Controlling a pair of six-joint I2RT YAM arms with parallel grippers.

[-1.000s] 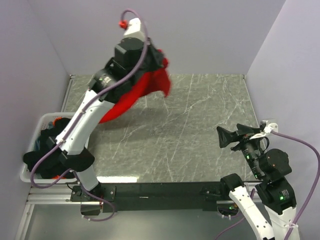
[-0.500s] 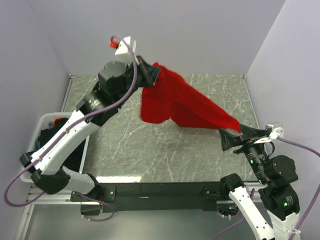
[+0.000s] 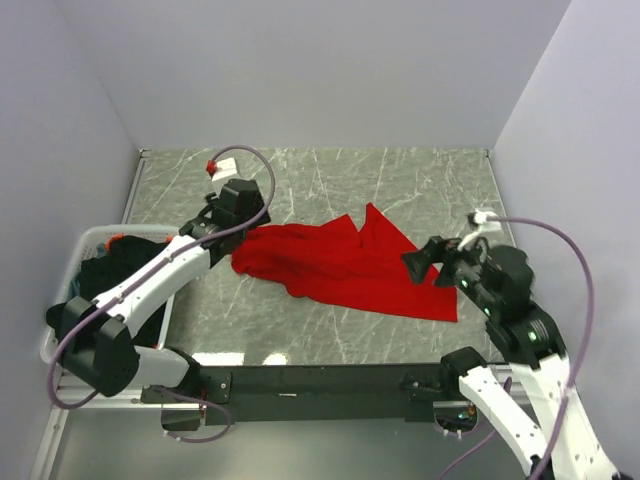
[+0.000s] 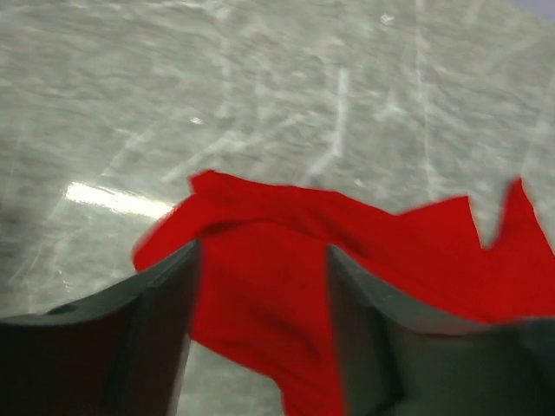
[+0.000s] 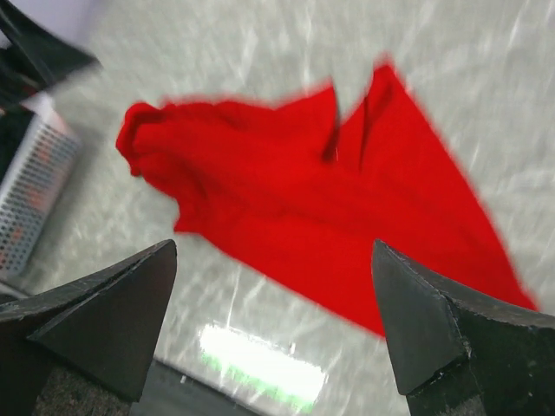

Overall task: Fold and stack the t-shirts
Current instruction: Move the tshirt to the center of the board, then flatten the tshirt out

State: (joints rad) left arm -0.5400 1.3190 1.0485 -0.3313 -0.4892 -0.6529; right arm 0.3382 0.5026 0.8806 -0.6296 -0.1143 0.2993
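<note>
A bright red t-shirt lies rumpled across the middle of the marble table, its wide end to the right. My left gripper hangs just over the shirt's bunched left end. In the left wrist view its fingers stand apart, and the red cloth shows between and beyond them. My right gripper hovers wide open above the shirt's right edge. The right wrist view shows the shirt spread below the gripper, with nothing held. Black t-shirts fill the basket.
A white slotted basket stands at the table's left edge, beside the left arm's base. Lilac walls close the table in at the back and on both sides. A bright light reflection lies on the table near the front edge.
The left arm swung the red shirt out over the table and came down. The shirt now lies on the marble and the left jaws have parted. The right arm moved in over the shirt's right edge.
</note>
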